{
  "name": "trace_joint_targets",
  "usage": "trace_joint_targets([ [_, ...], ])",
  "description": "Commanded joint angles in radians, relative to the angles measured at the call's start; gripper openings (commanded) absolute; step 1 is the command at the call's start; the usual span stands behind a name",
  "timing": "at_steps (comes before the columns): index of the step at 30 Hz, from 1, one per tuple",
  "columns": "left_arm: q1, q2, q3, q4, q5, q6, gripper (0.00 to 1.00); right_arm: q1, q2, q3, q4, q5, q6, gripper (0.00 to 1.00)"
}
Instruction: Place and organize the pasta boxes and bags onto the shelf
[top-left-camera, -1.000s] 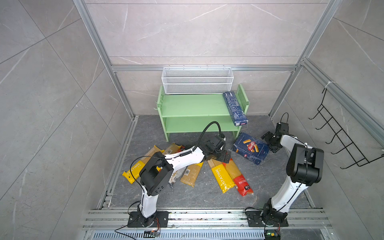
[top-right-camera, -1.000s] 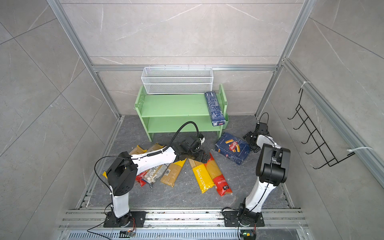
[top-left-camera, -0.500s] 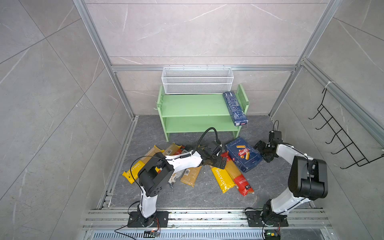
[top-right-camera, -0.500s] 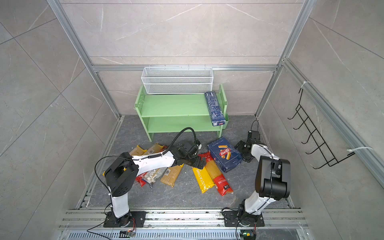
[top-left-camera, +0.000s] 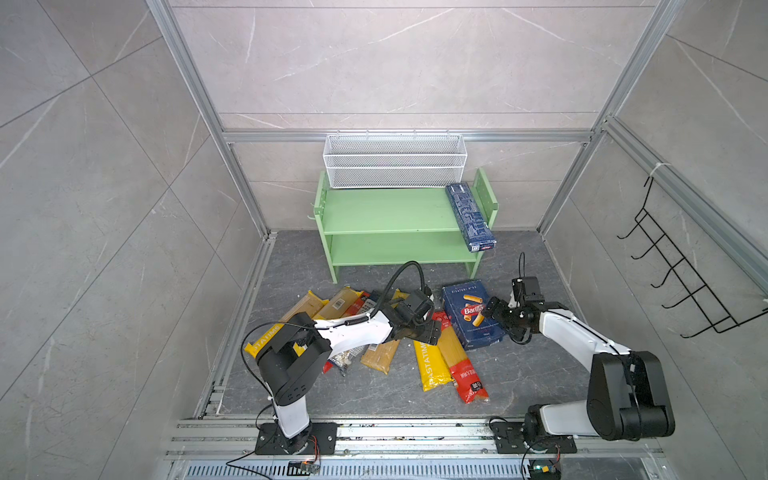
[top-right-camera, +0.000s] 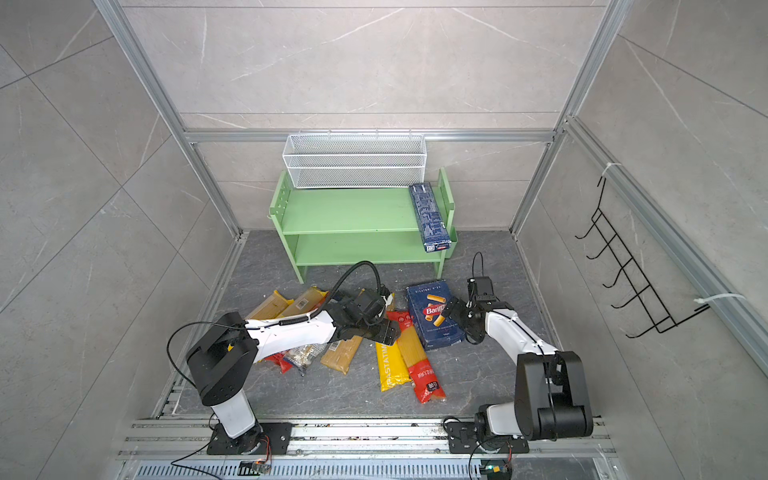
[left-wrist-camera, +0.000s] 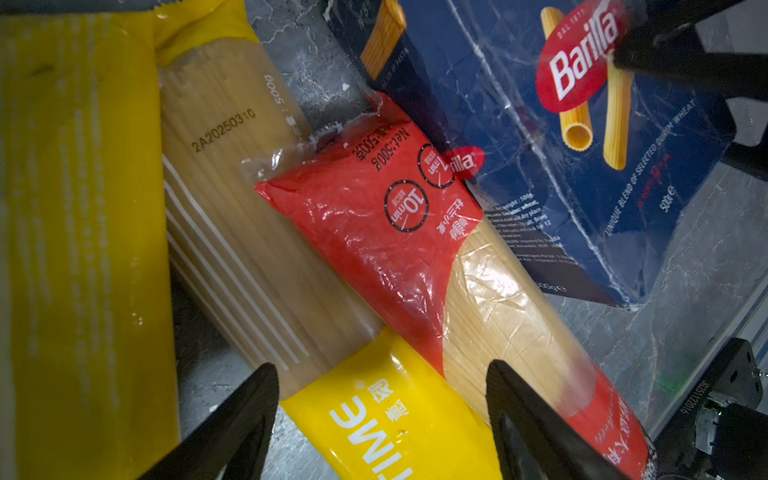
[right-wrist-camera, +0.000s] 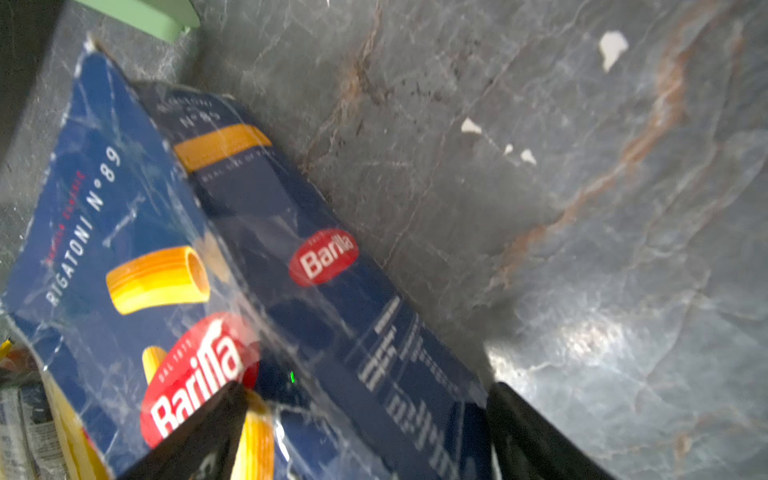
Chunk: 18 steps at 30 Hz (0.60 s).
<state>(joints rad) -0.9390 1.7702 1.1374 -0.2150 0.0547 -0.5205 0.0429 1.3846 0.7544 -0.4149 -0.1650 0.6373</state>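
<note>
The left pincer (left-wrist-camera: 381, 368) hangs low with its jaws apart, straddling two slim overlapping bags. One is a yellow bag (left-wrist-camera: 374, 432) with white lettering and pale strands showing through its clear stretch. Over it lies a red bag (left-wrist-camera: 361, 224) with black cooking-time rings and a clear window of spaghetti. Just beyond that pincer's tips the wide box (top-left-camera: 471, 332), dark blue and creased, with the red Barilla oval and drawn rigatoni, lies on the grey table (right-wrist-camera: 561, 208). The right pincer (right-wrist-camera: 368, 388) brackets the box's other long edge, one finger over the printed face. That view is smeared, so I cannot tell whether it clamps. Well beyond both pincers, the long box (top-left-camera: 471, 216), dark blue with small pale print, lies on the top board of the green shelf (top-left-camera: 386, 216).
</note>
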Motion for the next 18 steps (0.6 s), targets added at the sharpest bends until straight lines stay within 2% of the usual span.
trace_joint_targets([
  [1,0.001,-0.015,0.037,0.008,-0.01,-0.011,0.8,0.013,-0.035,-0.036,-0.081,-0.049,-0.021,0.96],
  [10,0.023,0.132,0.211,-0.071,-0.008,0.035,0.74,0.014,0.035,-0.14,0.046,-0.204,-0.004,0.99],
  [12,0.035,0.155,0.224,-0.074,-0.001,0.031,0.69,0.013,0.037,-0.156,0.054,-0.191,-0.006,0.99],
  [15,0.045,0.192,0.257,-0.1,-0.001,0.032,0.56,0.013,0.018,-0.185,0.034,-0.144,0.004,0.99],
  [18,0.046,0.211,0.273,-0.099,-0.014,0.03,0.56,0.014,-0.03,-0.213,-0.001,-0.116,0.026,0.99],
])
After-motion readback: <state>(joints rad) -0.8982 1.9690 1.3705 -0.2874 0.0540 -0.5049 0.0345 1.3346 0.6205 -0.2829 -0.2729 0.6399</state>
